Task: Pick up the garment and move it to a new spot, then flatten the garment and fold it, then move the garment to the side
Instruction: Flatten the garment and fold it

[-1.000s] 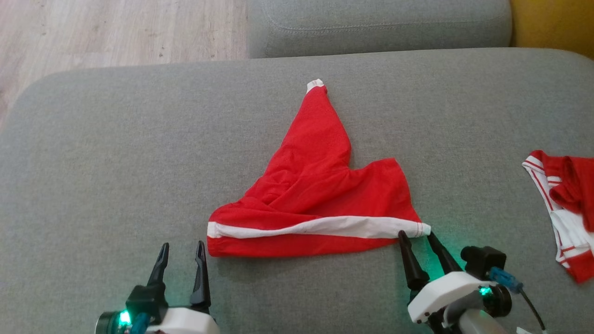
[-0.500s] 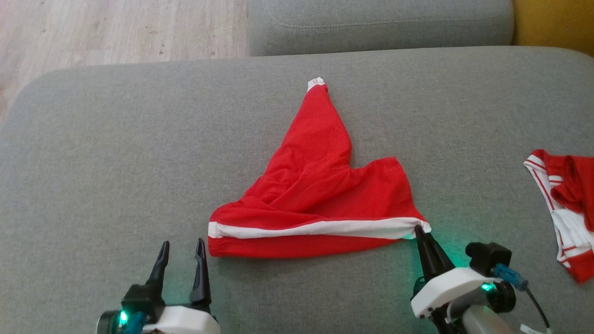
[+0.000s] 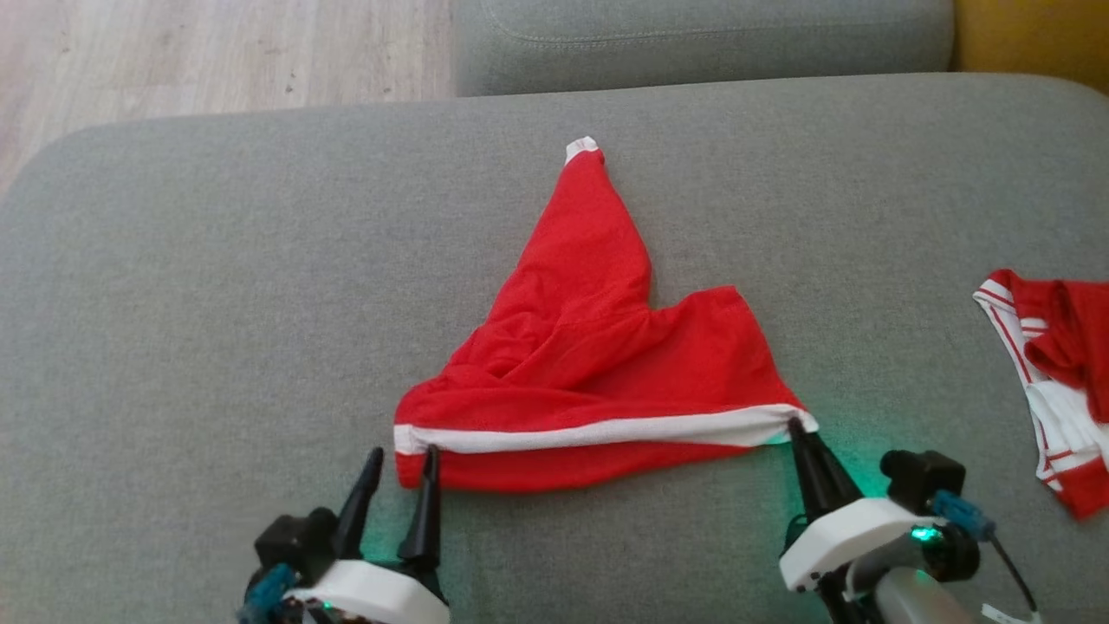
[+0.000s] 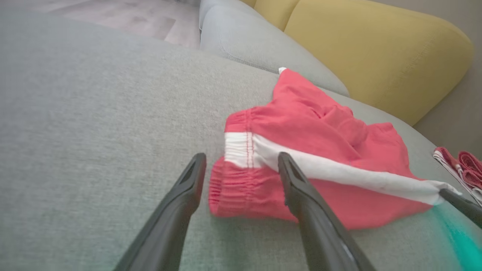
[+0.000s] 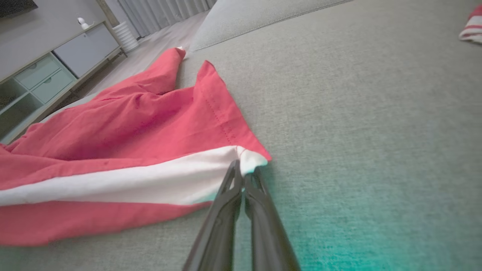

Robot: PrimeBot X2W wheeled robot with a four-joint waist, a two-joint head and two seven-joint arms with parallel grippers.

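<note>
Garment [image 3: 598, 364] lies central on the cushion [image 3: 173, 303], its near right corner pinched by the closed right gripper [image 3: 795, 426]; the left gripper [image 3: 403, 451] stands wide open astride the near left corner. The pinch seems to catch only the tip, so a lift could slip it free.

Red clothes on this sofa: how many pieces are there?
2. The red shorts lie in the middle of the grey cushion; a red-and-white garment lies at its right, partly cut off by the picture's edge.
</note>
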